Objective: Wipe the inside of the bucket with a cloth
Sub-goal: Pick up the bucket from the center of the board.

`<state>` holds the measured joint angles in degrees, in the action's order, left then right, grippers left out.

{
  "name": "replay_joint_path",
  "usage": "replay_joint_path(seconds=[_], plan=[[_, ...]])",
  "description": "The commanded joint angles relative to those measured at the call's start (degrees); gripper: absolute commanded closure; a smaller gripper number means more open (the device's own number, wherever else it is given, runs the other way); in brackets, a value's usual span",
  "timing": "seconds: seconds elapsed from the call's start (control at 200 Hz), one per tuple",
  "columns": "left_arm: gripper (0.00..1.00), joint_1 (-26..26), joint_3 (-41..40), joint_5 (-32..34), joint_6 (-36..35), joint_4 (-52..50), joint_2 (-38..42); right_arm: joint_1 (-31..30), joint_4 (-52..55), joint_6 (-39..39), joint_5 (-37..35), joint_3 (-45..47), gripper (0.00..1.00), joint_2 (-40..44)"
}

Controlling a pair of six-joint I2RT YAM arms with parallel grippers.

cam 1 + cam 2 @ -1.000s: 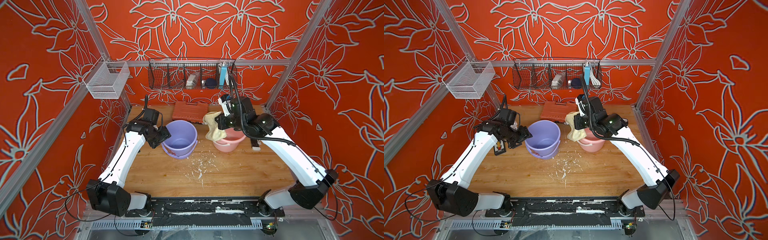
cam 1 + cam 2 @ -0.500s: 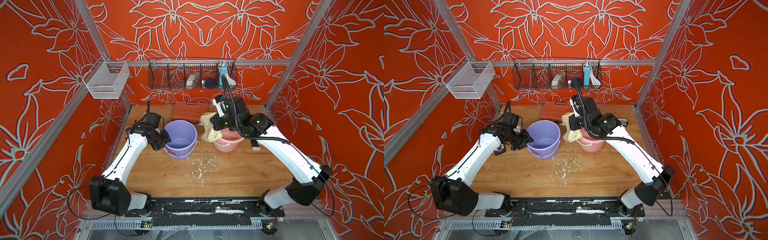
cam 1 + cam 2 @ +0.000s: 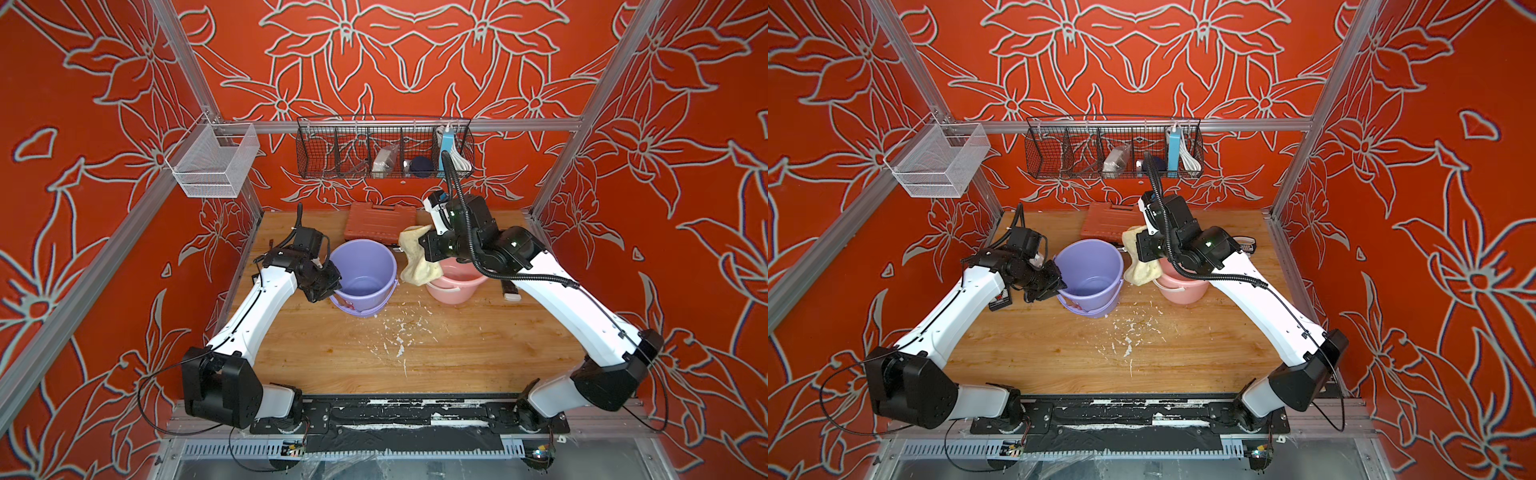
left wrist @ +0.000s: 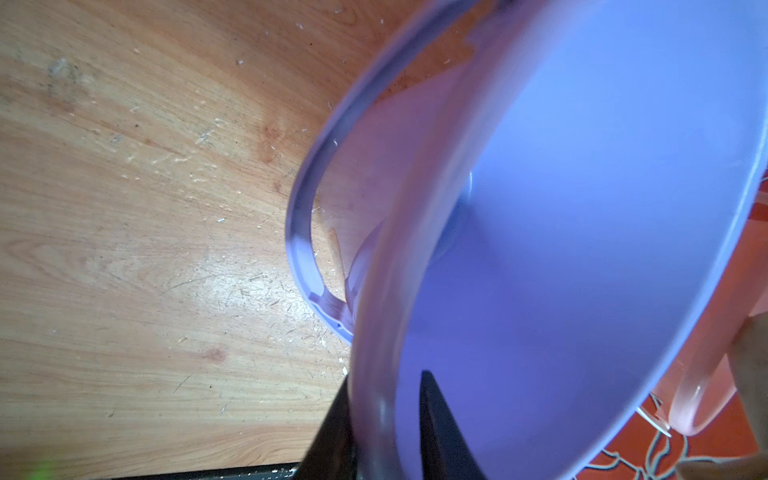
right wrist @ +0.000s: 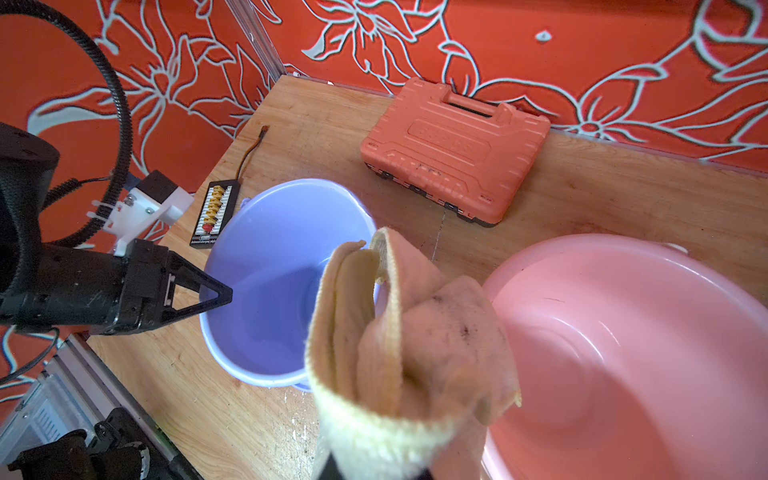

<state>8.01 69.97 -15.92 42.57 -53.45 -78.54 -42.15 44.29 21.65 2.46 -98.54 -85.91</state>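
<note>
change over the last second: my left gripper (image 4: 386,382) has come in and is closing on the left rim of the purple bucket (image 3: 365,274) (one finger inside, one outside), so i judge it not yet steadied. my right gripper (image 3: 426,249), clamped on the cloth (image 3: 415,262), has carried it closer; it hangs between bucket and pink basin (image 3: 453,291). mouth unobstructed; toolbox (image 3: 380,220) close behind.

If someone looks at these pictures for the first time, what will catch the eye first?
Probably the stained cream cloth, hanging from the shut right gripper between the purple bucket and the pink basin, toward the back of the wooden table. Next comes the left gripper, its jaws astride the purple bucket's rim. The red flowered walls surround everything.
</note>
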Motion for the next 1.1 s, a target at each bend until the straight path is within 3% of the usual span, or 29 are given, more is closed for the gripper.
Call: replay_joint_path(seconds=[0.0,0.16,0.626,0.891,1.096], plan=[[0.8,0.3,0.1,-0.7,-0.7,-0.3,-0.8,-0.3,-1.1,1.1,-0.1,0.5,1.0,-0.5],[1.0,0.4,1.1,-0.6,-1.3,-0.6,-1.1,-0.6,-1.0,0.6,0.2,0.5,1.0,-0.5],[1.0,3.3,17.5,0.0,-9.8,-2.8,-12.7,-2.1,2.0,-6.2,5.7,-1.7,1.0,-0.9],[1.0,6.3,18.9,4.2,-14.1,0.3,-15.0,-2.3,4.4,-10.9,9.7,-4.1,1.0,-3.3],[1.0,7.9,16.8,3.5,-14.4,2.3,-15.7,-2.4,10.1,-13.3,6.9,-8.4,1.0,-10.0]])
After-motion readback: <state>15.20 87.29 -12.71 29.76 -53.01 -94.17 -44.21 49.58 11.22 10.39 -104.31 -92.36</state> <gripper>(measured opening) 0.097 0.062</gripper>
